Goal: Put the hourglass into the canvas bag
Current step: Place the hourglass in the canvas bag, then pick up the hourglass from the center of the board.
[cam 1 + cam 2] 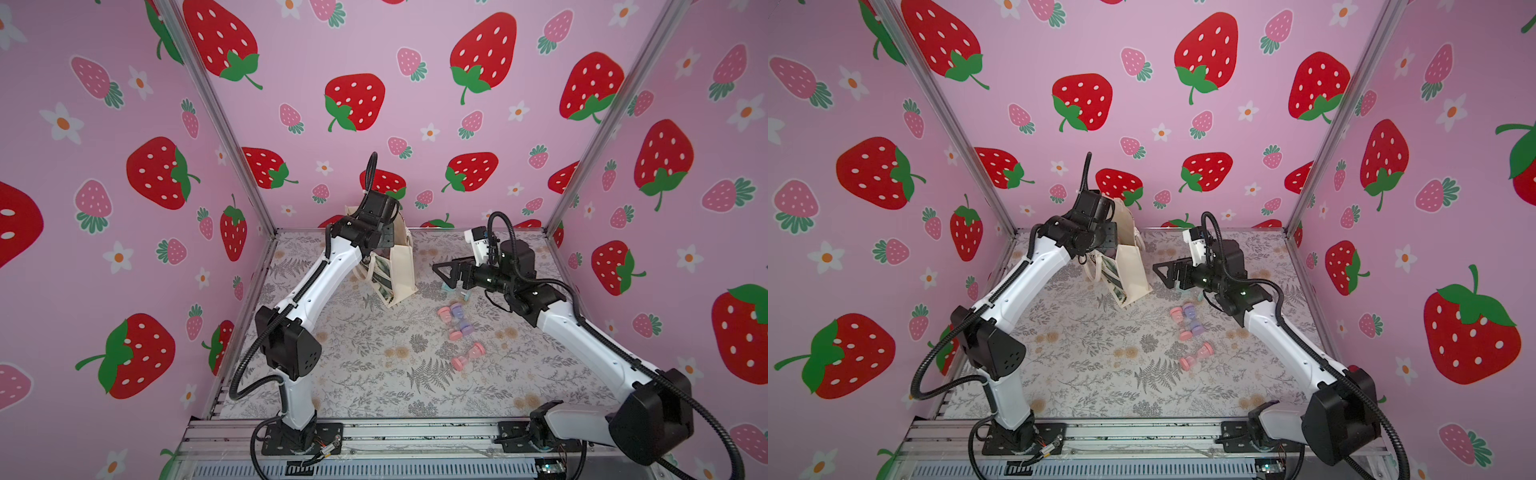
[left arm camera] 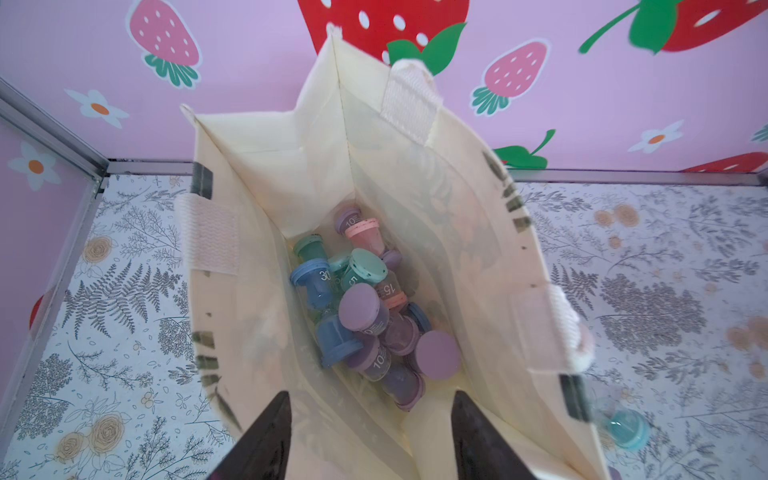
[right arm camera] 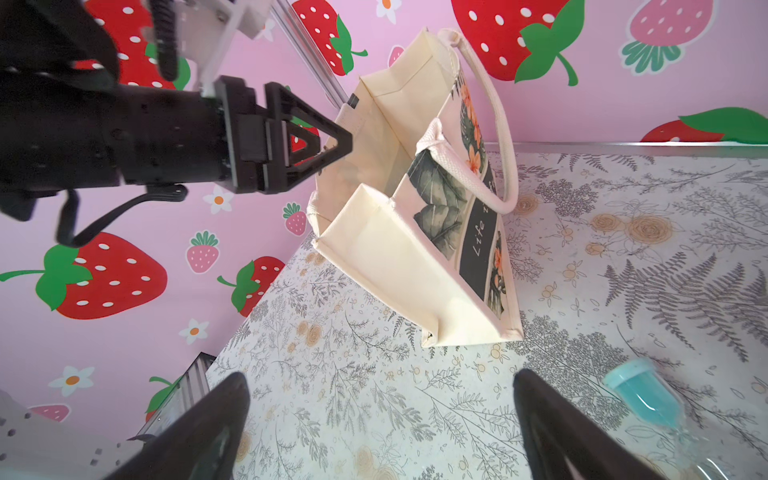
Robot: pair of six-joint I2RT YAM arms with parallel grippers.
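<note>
Wide open at the mouth of the canvas bag [image 2: 266, 174], just past the parted left gripper [image 2: 370, 395]; lower down, filled by piled hourglasses [image 2: 365, 307]. Broad bare table [image 1: 365, 374] in front. Near the spread right gripper [image 3: 380, 374], cluttered by a teal hourglass [image 3: 642, 395] and pink and purple hourglasses [image 1: 457, 311].

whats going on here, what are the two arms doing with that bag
The left gripper hangs over the open mouth of the canvas bag, jaws apart and empty. A pile of hourglasses lies at the bag's bottom. The right gripper, open and empty, hovers above the table beside the bag, near a teal hourglass. A pink and purple pair and a pink hourglass lie on the table.
</note>
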